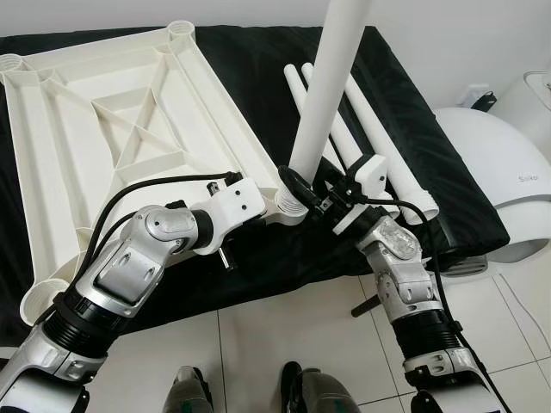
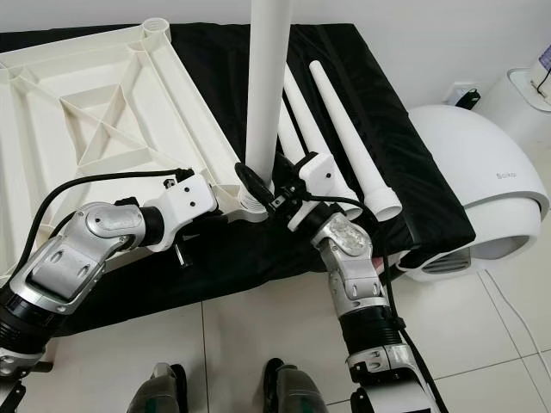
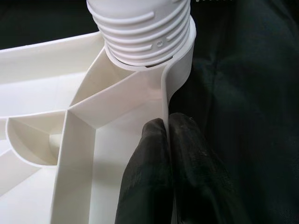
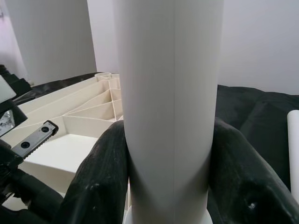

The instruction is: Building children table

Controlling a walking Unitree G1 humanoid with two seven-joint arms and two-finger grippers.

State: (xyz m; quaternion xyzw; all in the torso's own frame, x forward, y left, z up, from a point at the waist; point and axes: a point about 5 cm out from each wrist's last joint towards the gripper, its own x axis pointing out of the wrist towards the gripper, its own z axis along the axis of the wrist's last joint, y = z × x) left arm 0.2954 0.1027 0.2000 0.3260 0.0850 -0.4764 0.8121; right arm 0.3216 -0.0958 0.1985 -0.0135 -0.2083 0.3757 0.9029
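Observation:
The white plastic tabletop [image 1: 129, 129] lies upside down on a black cloth, ribs facing up. A white table leg [image 1: 331, 86] stands upright in the corner socket nearest me, its threaded end [image 3: 140, 28] sitting in the socket. My right gripper [image 4: 168, 154] is shut on this leg just above its base. My left gripper [image 3: 163, 128] is shut on the tabletop's thin rim right beside that corner. Three loose legs [image 1: 379, 138] lie side by side on the cloth behind the upright one.
The black cloth [image 1: 405, 103] covers a low surface whose front edge runs just before my arms. A white domed appliance [image 1: 495, 172] stands on the floor at the right, near a wall socket [image 1: 478, 93]. Tiled floor [image 1: 258, 344] lies below.

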